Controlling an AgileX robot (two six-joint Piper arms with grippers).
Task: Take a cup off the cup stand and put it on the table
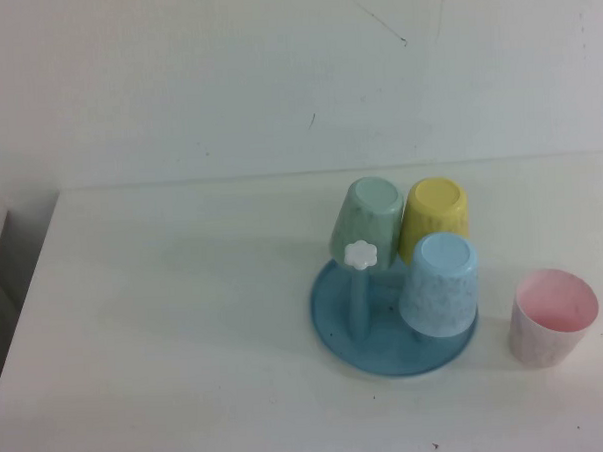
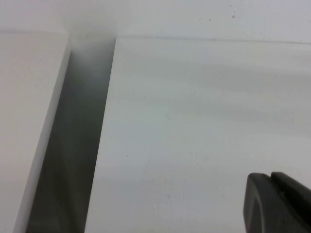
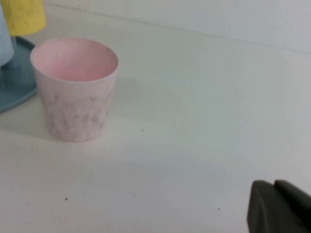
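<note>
Standing upright nearest the table's (image 1: pixel 166 322) right front edge, the pink cup (image 1: pixel 552 316) is empty, mouth up. To its left, the round blue cup stand (image 1: pixel 386 332) carries three inverted tumblers: light blue cup (image 1: pixel 440 284), then the cup (image 1: pixel 366 221), mint speckled, base up, axis tilted leftward, and a yellow cup (image 1: pixel 434 214). One white flower knob (image 1: pixel 361 254) is bare. Left gripper (image 2: pixel 279 204) near the left edge, right gripper (image 3: pixel 278 206) beside pink cup: both are shut, empty.

The mint-green speckled cup (image 1: pixel 367 221) hangs upside down on a peg of the cup stand (image 1: pixel 386 334) — tilted, at its rear left. The stand is a round blue tray with one bare peg showing a white flower knob, resting on the white counter (image 1: pixel 166 332).

Left tool (image 2: pixel 279 204) and right tool (image 3: pixel 279 206) — each shows only a dark tip above the counter.
</note>
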